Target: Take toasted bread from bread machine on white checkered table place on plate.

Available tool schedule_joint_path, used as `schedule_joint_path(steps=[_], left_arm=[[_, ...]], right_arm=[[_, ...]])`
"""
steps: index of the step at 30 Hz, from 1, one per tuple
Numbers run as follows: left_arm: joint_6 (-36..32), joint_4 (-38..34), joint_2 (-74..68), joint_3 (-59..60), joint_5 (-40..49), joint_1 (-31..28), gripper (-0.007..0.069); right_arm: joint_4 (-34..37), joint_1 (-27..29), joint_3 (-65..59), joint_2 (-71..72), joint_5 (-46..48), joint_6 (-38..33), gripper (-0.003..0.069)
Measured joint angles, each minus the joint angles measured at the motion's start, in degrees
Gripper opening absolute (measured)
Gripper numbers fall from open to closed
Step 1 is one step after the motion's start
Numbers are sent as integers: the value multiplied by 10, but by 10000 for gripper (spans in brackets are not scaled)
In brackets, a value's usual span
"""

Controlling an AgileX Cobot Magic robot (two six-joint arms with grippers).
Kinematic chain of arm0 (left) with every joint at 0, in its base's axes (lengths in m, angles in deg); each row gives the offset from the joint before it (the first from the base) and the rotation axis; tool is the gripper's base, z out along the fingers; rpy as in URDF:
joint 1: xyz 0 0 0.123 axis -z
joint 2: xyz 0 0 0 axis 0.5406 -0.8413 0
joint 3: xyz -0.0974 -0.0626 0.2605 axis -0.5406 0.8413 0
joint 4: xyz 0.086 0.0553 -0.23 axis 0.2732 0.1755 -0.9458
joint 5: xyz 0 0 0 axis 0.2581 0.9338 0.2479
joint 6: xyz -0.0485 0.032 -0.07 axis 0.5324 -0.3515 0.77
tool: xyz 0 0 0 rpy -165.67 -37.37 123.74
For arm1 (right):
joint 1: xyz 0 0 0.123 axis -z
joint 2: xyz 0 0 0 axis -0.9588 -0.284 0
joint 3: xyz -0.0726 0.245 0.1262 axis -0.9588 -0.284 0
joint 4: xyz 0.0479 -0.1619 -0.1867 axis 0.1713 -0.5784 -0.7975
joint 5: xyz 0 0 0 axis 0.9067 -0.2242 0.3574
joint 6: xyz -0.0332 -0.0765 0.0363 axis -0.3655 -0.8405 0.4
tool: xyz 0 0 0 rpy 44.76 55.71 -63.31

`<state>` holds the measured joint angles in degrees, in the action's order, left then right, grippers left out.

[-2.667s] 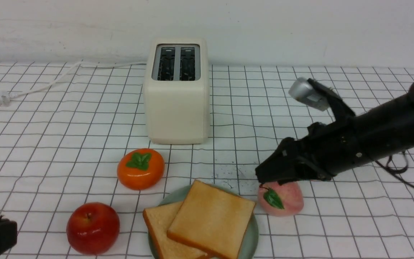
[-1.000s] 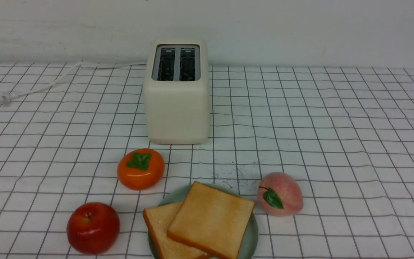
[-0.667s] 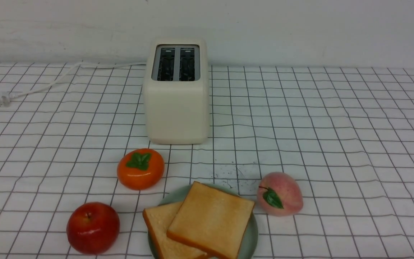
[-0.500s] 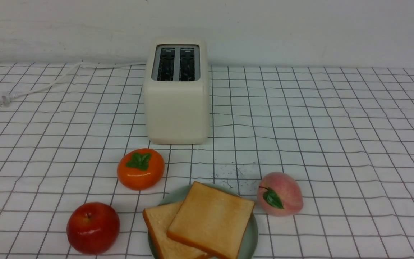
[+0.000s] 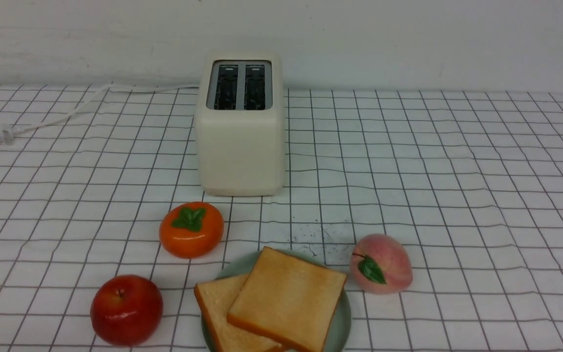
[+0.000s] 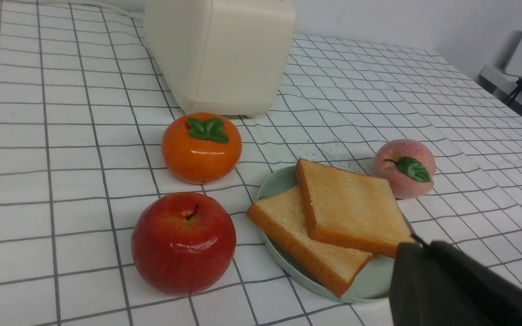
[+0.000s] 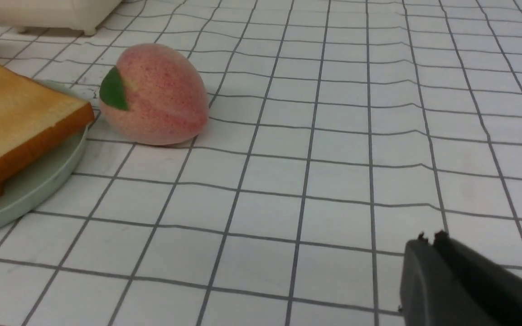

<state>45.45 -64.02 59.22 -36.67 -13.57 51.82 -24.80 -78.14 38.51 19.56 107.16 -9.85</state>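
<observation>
Toast [image 6: 356,203] first: two slices are stacked askew on the plate [image 6: 279,271], the upper one lapped over the lower, with the toaster [image 5: 240,151] left with empty slots behind. From the left pincer [image 6: 417,244] the stack is seen just past the tips, and from the right pincer [image 7: 428,240] it lies well off to the side, on the left arm's side, beyond the peach [image 7: 157,95]. Both pincers are closed up tight, and nothing can be seen held in either one. So the job looks pretty much done, and no more lifting seems called for.

If a slice did have to be nudged straight, it'd probably be found very light, fairly stiff across the face, maybe a bit crumbly at the crust. Not slippery, by the look of that dry surface. The upper slice would best be taken by two opposite crust edges, or pinched through its thickness at the corner that sticks out towards the peach, with only a gentle squeeze applied. If it's squeezed hard, the crumb could be dented or a corner snapped off. The lower slice is partly pinned, so it could be dragged along if the upper one is pushed sideways.
</observation>
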Motion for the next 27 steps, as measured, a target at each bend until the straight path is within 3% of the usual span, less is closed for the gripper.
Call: schedule_joint_path(steps=[12,27], left_arm=[[0,0,0,0,0,0,-13],[0,0,0,0,0,0,-3]], right_arm=[[-40,0,0,0,1,99,9],[-39,0,0,0,1,108,16]])
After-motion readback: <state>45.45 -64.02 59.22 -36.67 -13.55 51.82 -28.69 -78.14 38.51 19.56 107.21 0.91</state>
